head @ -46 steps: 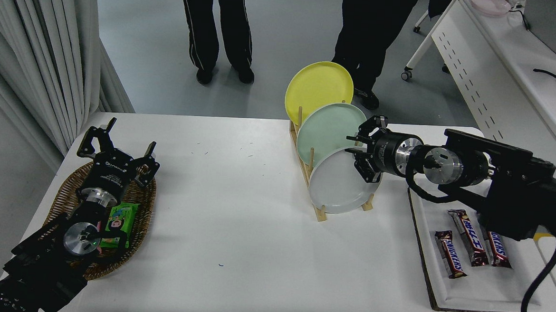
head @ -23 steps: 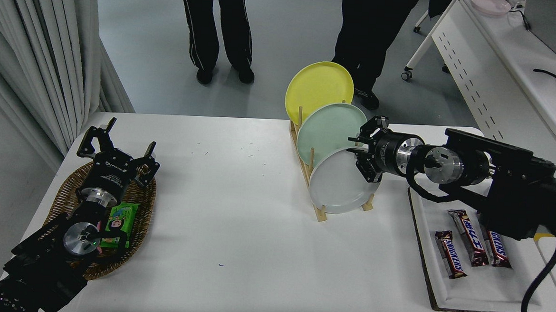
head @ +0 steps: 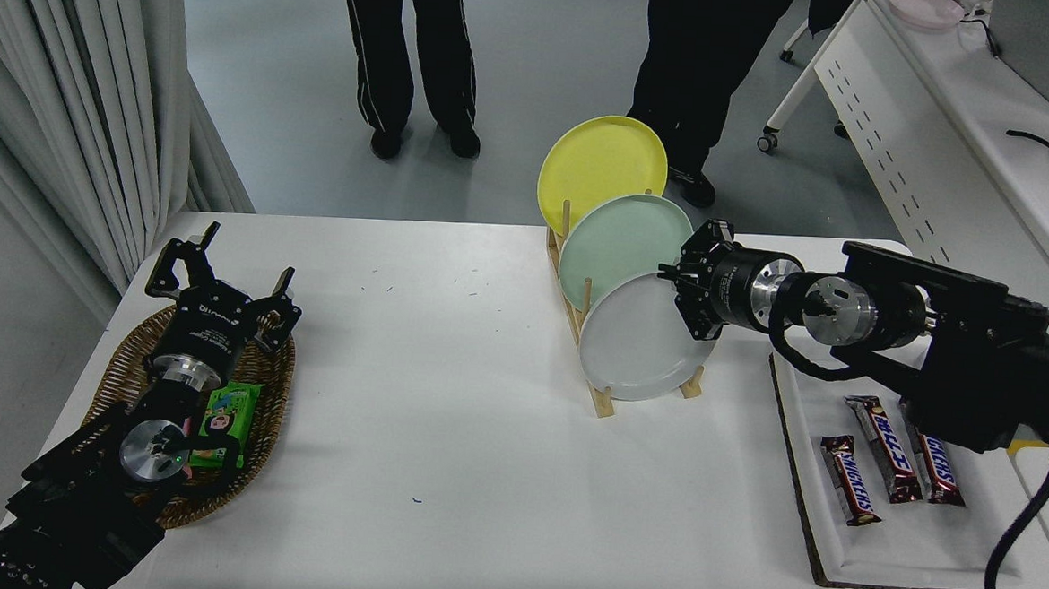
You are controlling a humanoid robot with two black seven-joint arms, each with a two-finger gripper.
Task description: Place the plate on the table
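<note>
The light grey plate [head: 634, 341] stands on edge in the front slot of a wooden rack [head: 604, 405] on the white table [head: 445, 434]. My right gripper [head: 687, 283] comes in from the right and is shut on the plate's upper right rim. The plate leans slightly left, its bottom edge still in the rack. A mint green plate [head: 617, 241] and a yellow plate [head: 599, 164] stand behind it. My left gripper [head: 225, 265] is parked open over a wicker basket at the lower left.
The wicker basket [head: 279, 380] holds a green snack packet [head: 227, 409]. A white tray [head: 906, 548] with three candy bars lies at the right under my right arm. Two people [head: 412, 46] stand beyond the far edge. A white perforated desk [head: 927, 145] stands at the top right.
My right gripper's fingers have closed on the grey plate's rim. The plate has shifted slightly up and to the left in the rack. The left arm has not moved.
</note>
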